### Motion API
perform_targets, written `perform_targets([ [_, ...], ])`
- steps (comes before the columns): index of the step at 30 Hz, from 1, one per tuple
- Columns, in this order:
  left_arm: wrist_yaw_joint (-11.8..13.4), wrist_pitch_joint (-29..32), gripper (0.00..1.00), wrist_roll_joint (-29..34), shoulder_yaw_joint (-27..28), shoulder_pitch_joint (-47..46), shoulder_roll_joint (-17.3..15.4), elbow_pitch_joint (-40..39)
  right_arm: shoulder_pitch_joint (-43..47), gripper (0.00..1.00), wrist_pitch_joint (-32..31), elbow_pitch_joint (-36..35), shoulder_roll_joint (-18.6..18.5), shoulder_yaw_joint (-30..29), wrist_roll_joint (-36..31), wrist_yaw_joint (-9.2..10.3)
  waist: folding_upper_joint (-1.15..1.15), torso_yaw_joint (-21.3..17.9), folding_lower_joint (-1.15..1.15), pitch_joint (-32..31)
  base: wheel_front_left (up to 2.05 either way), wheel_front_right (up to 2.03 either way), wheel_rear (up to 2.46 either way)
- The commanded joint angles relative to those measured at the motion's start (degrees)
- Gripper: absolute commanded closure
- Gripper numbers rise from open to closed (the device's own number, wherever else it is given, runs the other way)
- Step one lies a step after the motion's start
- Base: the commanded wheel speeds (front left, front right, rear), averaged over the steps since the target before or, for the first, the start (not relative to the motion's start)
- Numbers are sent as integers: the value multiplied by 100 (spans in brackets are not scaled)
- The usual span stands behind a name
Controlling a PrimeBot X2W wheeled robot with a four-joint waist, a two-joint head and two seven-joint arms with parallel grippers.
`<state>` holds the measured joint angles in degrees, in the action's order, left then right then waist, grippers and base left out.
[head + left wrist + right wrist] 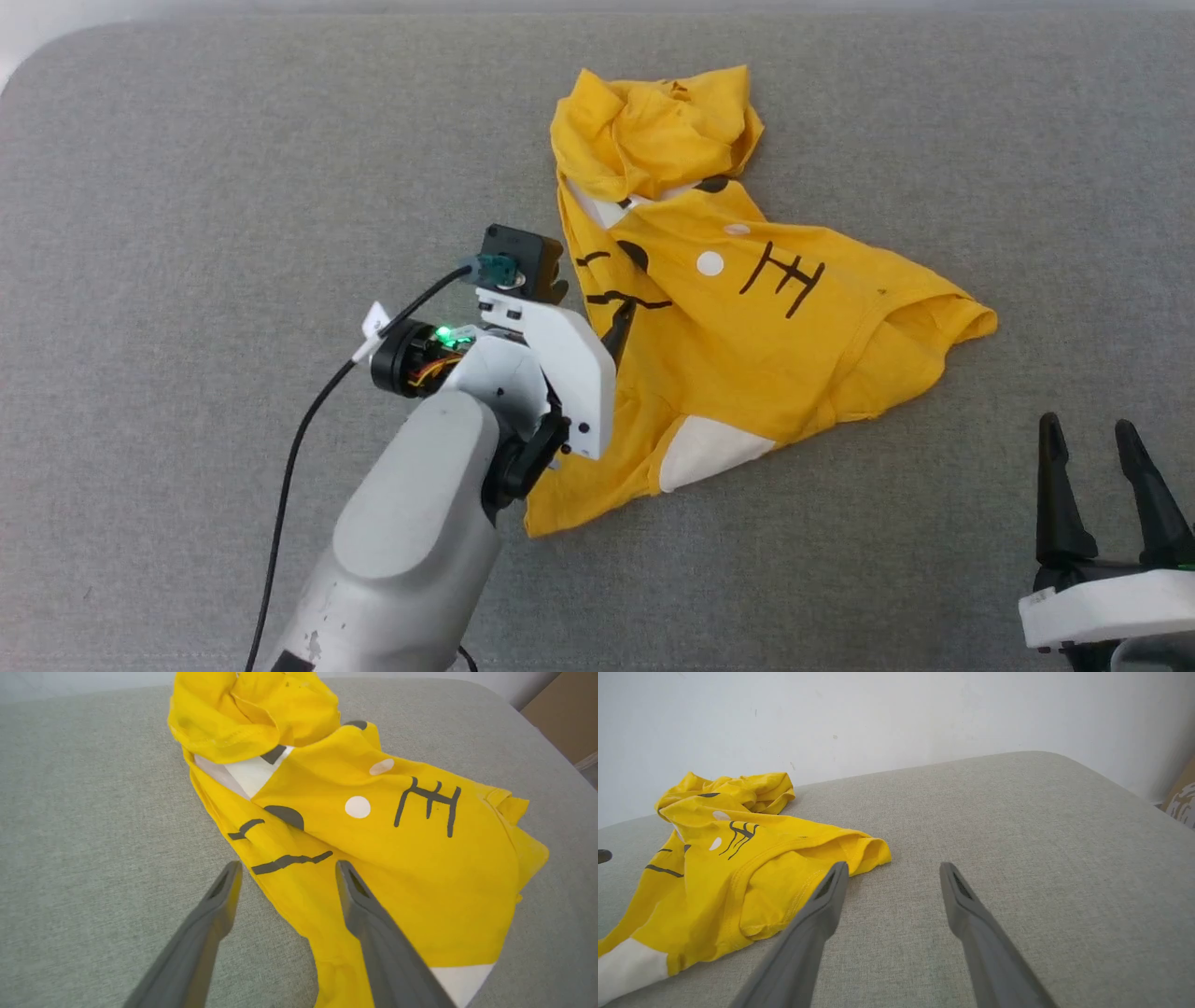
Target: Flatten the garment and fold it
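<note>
Since the long left edge of the T-shirt (pixel 747 355) lies just under my left end effector (pixel 287 865), wide and empty, left is nearer; right end effector (pixel 1088 425), also wide, sits well apart.

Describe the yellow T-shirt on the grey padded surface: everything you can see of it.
The yellow T-shirt looks like thin cotton, printed with white patches, white dots and black line marks. It lies crumpled, not flattened, on the grey fabric surface: its far end is bunched into a raised heap, the middle lies flatter with creases, and a hemmed opening at the right gapes. The open left gripper straddles its near left edge; it does not touch the cloth.
</note>
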<state>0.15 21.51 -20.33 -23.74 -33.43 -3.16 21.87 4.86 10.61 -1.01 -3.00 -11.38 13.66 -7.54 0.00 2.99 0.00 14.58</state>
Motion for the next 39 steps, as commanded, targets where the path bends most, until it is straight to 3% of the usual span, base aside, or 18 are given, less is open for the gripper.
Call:
perform_targets([
  [1,81,28,0,-102,-119,-175,24,186,-106,0,-16,0,12,18,-27,5,0,-24,0,32,0,0,0],
  [18,802,387,0,-932,-928,-1037,27,1789,-300,0,30,146,13,231,-10,5,0,-326,0,308,0,0,0],
  [19,760,349,100,-1010,-961,-1048,27,1812,-310,0,39,154,13,223,-4,5,0,-340,0,317,0,0,0],
  [29,500,-94,100,-1518,-1057,-1308,27,1819,-344,0,85,201,13,74,-12,5,0,-181,0,304,0,0,0],
  [33,465,-232,100,-1528,-950,-1420,-151,1704,-330,0,64,179,13,31,-25,5,0,-102,0,273,0,0,0],
  [39,460,-107,100,-1685,-581,-1236,-1005,1267,-268,0,24,127,13,-55,-40,5,0,-15,0,205,0,0,0],
])
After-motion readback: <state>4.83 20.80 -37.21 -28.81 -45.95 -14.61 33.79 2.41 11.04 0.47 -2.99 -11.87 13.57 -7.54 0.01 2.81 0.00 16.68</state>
